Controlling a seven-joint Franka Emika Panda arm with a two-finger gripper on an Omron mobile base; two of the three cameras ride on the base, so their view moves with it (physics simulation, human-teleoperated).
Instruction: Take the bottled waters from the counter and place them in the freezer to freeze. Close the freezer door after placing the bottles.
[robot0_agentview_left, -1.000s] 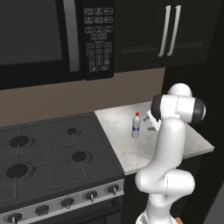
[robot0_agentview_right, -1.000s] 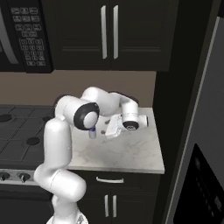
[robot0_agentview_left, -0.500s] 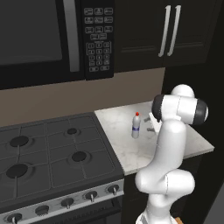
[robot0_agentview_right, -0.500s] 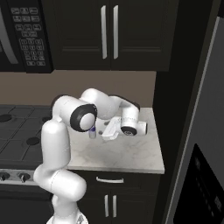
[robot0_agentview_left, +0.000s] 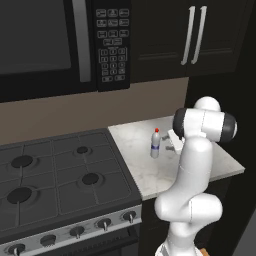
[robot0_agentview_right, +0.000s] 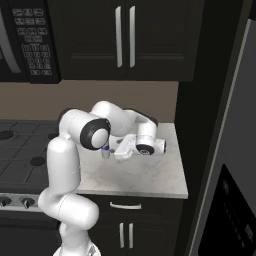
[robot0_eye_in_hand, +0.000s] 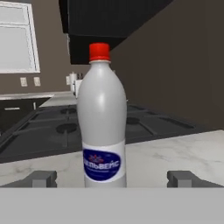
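One of the bottled waters (robot0_eye_in_hand: 104, 122), pale grey with a red cap and a blue label band, stands upright on the marble counter (robot0_agentview_left: 145, 172). It appears near the counter's middle (robot0_agentview_left: 156, 144) and is partly hidden behind my arm in the right base view (robot0_agentview_right: 105, 152). My gripper (robot0_eye_in_hand: 111, 179) is level with its lower half, just to its right as seen in the left base view (robot0_agentview_left: 171, 144). It is open, with one fingertip (robot0_eye_in_hand: 43, 178) on each side of the bottle and a gap to each. The grey freezer door (robot0_agentview_right: 240, 150) with its black dispenser panel stands at the far right.
A black gas stovetop (robot0_agentview_left: 55, 175) adjoins the counter on the left, under a black microwave (robot0_agentview_left: 60, 45). Dark upper cabinets (robot0_agentview_right: 125, 40) with silver bar handles hang above the counter. The counter's front edge (robot0_agentview_right: 135, 192) runs over dark drawers.
My hand has dropped a little and drawn in toward the bottle. The jaws stayed open and the bottle has not moved.
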